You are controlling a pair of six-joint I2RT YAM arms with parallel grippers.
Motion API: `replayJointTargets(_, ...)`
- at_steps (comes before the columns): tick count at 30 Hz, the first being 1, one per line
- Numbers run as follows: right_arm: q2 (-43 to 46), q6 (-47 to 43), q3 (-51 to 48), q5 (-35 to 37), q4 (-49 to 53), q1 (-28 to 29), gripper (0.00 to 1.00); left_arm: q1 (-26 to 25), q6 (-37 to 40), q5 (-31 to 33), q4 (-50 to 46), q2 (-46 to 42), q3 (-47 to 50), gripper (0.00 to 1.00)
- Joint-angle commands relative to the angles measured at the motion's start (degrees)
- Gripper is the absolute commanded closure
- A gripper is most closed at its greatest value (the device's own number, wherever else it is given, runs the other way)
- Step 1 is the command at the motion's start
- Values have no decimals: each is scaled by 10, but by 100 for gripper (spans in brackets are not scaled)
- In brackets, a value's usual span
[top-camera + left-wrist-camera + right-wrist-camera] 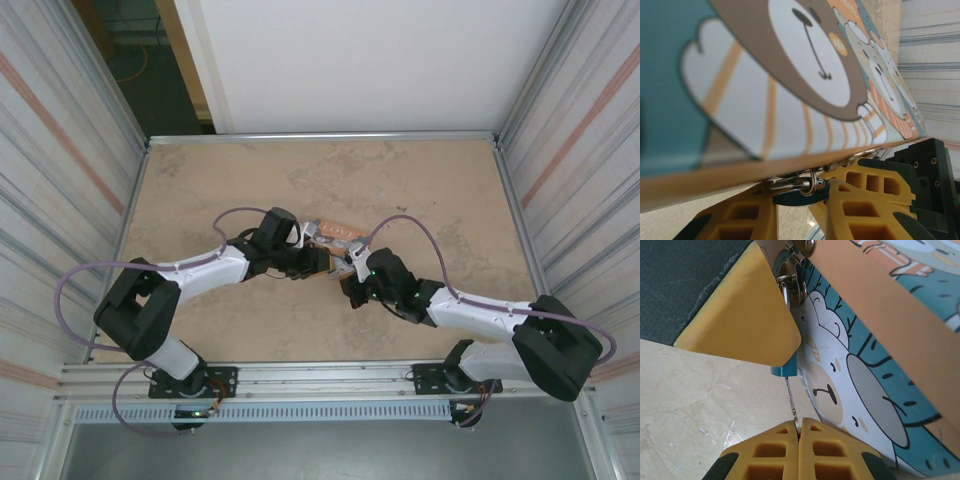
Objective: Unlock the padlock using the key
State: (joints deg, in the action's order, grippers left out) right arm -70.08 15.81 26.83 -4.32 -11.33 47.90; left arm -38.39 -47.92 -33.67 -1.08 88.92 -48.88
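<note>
A pale, stone-patterned desk (420, 190), railed on all sides. Bolted at its near edge, the left arm (190, 275) and the right arm (480, 315), both white with black joints, bent inward and meeting near the middle of the desk. Between the two wrists, a printed box (335, 232), orange-edged in the top view, just far of both sets of fingers. Close up from the left wrist, the same box (790, 75): teal ground, a cartoon bear with a striped body, more animals toward the right, an orange-brown border along the lower edge. From the right wrist, a white bear face and the same orange band on the right side.

Left fingers (840, 195), yellow with open ribbing, drawn in from both sides and clamped on the small teal body of the padlock (797, 199). Right fingers (799, 437), also yellow, pressed together with the key (791, 400) pinched at their tips.

A metal hasp (855, 156) at the box's edge, with the padlock's silver shackle through its ring. Padlock hanging just beside the box's printed face, mostly hidden behind one yellow left finger in the right wrist view, only its teal bottom end showing. Thin key blade running straight from that bottom end to the right fingertips, seated in the lock. Shackle shut or sprung: impossible to tell.
</note>
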Motion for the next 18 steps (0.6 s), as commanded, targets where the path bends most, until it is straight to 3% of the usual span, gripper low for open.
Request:
replayJointTargets(1,-2,-7,13,-2,-13,-5,100,-4,-2,-23,11,-27,-6,98)
replayJointTargets(18,-20,-2,22,-14,-32,-9,100,-5,-3,-23,12,-28,-6,98)
